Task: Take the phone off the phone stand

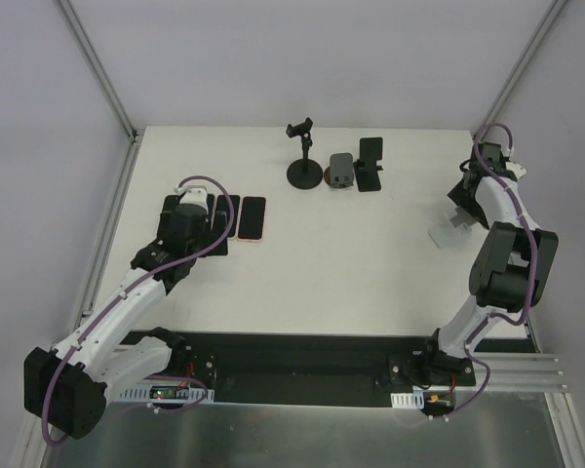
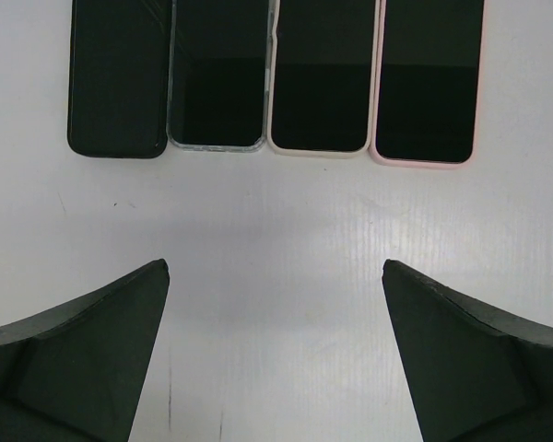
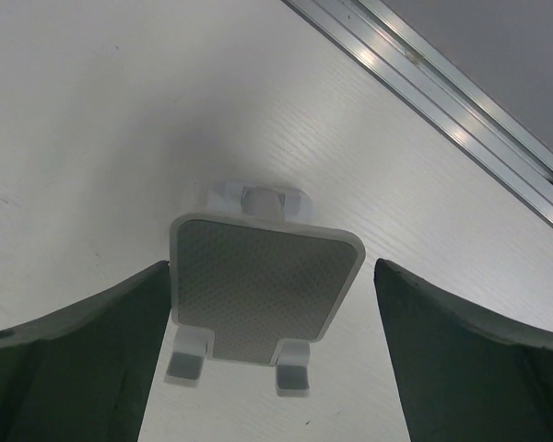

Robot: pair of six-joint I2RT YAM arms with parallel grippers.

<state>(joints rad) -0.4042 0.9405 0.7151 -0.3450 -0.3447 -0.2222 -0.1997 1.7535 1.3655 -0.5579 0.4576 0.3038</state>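
Right gripper point(image 3: 274, 269): jaws wide apart and holding nothing, straddling a white stand point(image 3: 263, 295) whose grey pad is bare. Left gripper point(image 2: 276, 276): likewise spread and empty, low over the table point(image 2: 276, 212), just short of a row of four phones point(image 2: 320, 78) lying flat, side by side. Further out, at the far middle of the table, a black phone stand point(image 1: 369, 181) appears empty, beside a grey stand point(image 1: 342, 172) and a tripod mount point(image 1: 304, 156); the overhead view is too small to confirm detail. Assessment: that stand has no phone to remove, and the right arm is the nearer. Recommended: rise clear of the white stand.
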